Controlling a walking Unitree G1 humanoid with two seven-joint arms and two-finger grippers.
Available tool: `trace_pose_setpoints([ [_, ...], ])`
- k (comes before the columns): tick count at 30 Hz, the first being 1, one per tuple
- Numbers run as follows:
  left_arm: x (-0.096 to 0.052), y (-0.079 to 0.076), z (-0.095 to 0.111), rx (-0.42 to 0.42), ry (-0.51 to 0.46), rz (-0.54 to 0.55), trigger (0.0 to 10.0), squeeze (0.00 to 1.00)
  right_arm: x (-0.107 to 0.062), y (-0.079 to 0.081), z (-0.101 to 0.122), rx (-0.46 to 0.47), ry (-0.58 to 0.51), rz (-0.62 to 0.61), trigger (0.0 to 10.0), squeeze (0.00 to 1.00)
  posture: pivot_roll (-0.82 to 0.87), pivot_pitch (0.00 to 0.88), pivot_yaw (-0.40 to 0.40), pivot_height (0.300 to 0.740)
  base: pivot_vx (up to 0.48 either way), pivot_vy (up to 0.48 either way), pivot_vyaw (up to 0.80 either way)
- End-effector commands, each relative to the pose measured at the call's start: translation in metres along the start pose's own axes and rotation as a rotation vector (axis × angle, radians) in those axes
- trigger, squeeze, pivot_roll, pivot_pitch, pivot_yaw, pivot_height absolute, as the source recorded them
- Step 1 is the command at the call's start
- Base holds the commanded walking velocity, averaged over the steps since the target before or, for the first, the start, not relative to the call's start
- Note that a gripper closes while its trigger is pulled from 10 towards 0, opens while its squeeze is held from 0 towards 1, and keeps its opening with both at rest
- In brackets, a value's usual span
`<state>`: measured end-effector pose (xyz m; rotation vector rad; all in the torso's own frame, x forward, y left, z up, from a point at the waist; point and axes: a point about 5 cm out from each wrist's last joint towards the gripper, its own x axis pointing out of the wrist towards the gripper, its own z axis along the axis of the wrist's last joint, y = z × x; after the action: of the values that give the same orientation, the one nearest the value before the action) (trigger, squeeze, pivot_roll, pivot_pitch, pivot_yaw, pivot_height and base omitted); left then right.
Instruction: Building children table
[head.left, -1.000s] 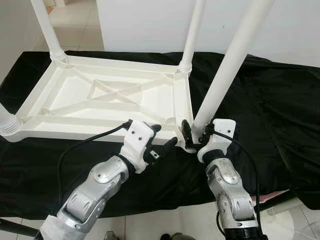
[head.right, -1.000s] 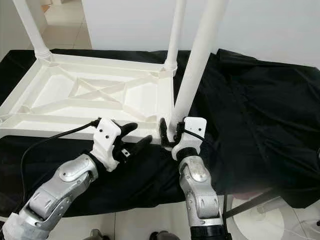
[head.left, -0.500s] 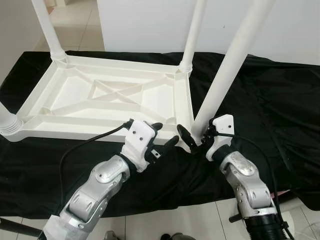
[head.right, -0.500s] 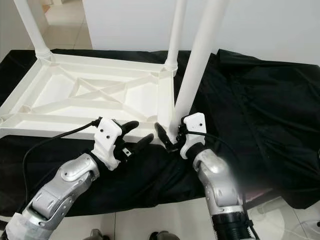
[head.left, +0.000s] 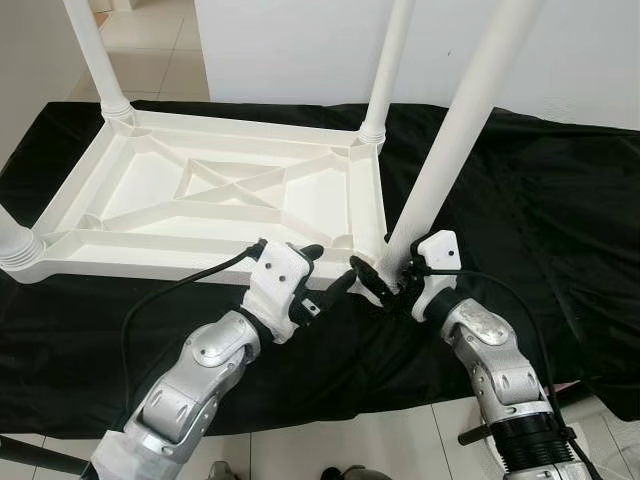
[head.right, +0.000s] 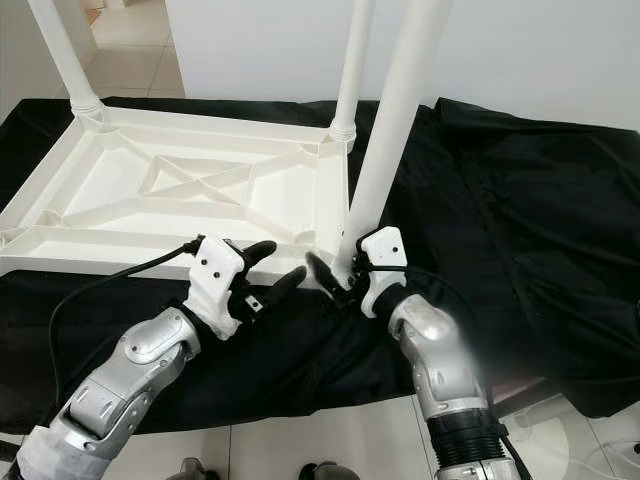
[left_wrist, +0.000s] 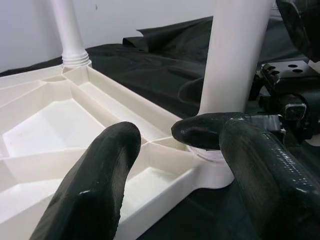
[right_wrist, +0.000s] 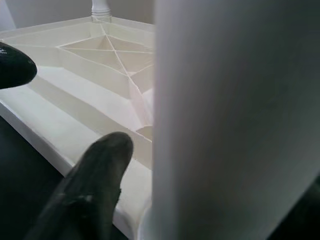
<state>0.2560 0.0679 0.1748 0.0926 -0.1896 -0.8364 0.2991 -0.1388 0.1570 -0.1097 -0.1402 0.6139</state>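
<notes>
The white plastic table (head.left: 200, 266) lies upside down on a black cloth. Two legs stand at its far corners, and a leg cut off by the picture's edge is at the near left. A long white leg (head.left: 450, 130) leans over the near right corner socket. My right gripper (head.left: 390, 285) is open at that leg's base; in the right wrist view the leg (right_wrist: 235, 120) is pressed beside one finger (right_wrist: 95, 175). My left gripper (head.left: 328, 272) is open just in front of the same corner, its fingers (left_wrist: 95, 180) spread on either side of the rim.
The black cloth (head.left: 560, 200) covers the surface to the right and hangs over the near edge. Tiled floor (head.left: 330, 450) runs below that edge. A white wall (head.left: 300, 50) stands close behind the far legs.
My right forearm has swung out to the right and its wrist has turned, with the gripper staying at the leg's base. The left gripper has edged slightly toward the corner.
</notes>
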Motion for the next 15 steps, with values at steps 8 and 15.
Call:
trace_pose_setpoints([
  [8,0.001,-0.007,-0.006,0.001,0.009,-0.088,10.0,0.0,-0.009,0.003,-0.006,0.017,0.013,-0.037,0.0,0.0,-0.07,0.108,-0.045,0.74,0.0,0.0,0.0],
  [15,-0.001,-0.007,-0.008,0.005,0.026,-0.098,10.0,0.0,-0.009,0.014,-0.005,0.088,0.007,-0.202,10.0,0.0,-0.07,0.111,-0.04,0.74,0.0,0.0,0.0],
])
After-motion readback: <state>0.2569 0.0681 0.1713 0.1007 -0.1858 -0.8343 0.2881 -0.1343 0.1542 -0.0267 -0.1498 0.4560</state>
